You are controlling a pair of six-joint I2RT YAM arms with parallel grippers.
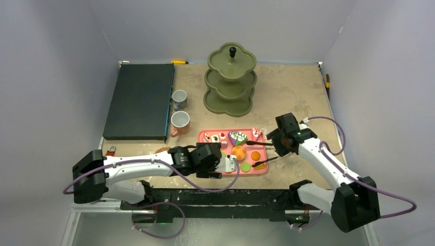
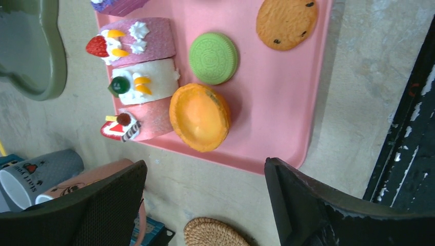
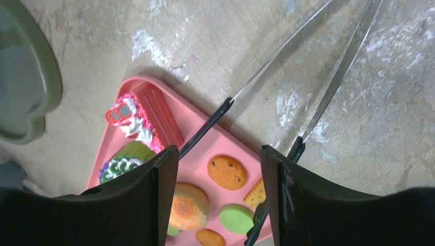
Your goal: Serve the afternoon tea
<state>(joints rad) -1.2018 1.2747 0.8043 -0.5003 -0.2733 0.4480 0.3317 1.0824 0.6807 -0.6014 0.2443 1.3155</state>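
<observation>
On the pink tray (image 1: 246, 131) lie an orange tart (image 2: 200, 117), a green round (image 2: 213, 58), a chip cookie (image 3: 226, 171) and cake slices (image 2: 138, 82). My left gripper (image 2: 205, 166) hangs open just short of the tray's edge, the tart straight ahead and nothing between its fingers. My right gripper (image 3: 220, 151) is over the tray's right end, closing on the black tongs (image 3: 277, 54). The tongs' tips reach over the sweets on either side of the cookie. A grey mug (image 1: 179, 98) and an orange mug (image 1: 180, 122) stand left of the tray.
A green three-tier stand (image 1: 231, 79) rises behind the tray. A dark flat box (image 1: 139, 100) fills the back left beside the mugs. A wicker coaster (image 2: 215, 233) lies under my left wrist. The black table edge (image 2: 405, 154) runs close to the tray's front.
</observation>
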